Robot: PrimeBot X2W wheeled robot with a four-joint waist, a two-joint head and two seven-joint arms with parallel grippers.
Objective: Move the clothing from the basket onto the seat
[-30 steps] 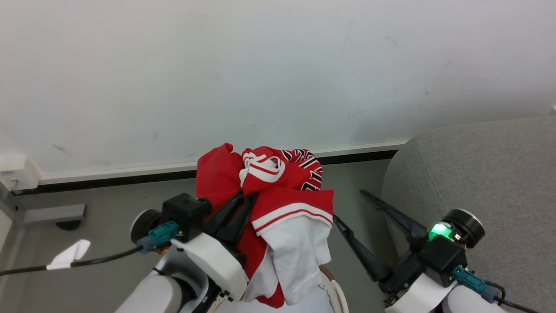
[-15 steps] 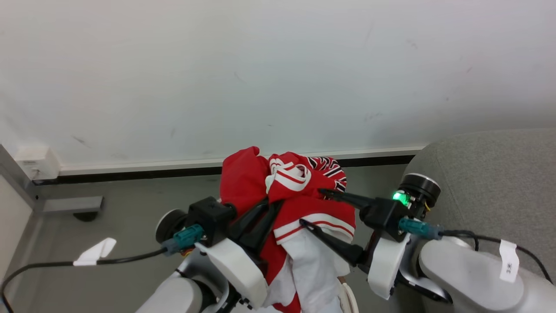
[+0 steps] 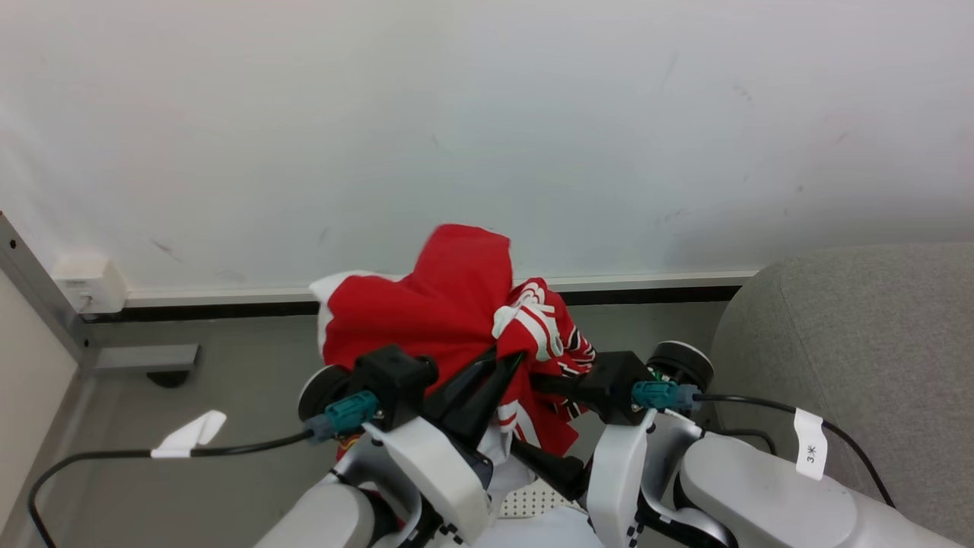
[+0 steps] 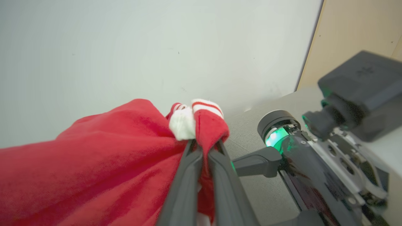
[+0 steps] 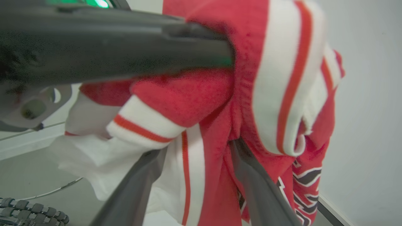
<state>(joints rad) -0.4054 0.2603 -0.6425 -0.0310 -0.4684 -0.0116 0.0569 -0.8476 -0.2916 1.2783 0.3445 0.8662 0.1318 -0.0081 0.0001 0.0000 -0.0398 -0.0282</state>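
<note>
At far right stands the large light grey upholstered sofa. Left of it, not touching, the bright red sports clothing with white bands hangs bunched above the white perforated plastic basket. The left hand is pinched tight on red cloth. The right hand has its fingers spread, straddling a striped fold.

Scuffed white wall, black-edged skirting, grey floor.

clothing (red, bunched), pinched in left gripper
</note>
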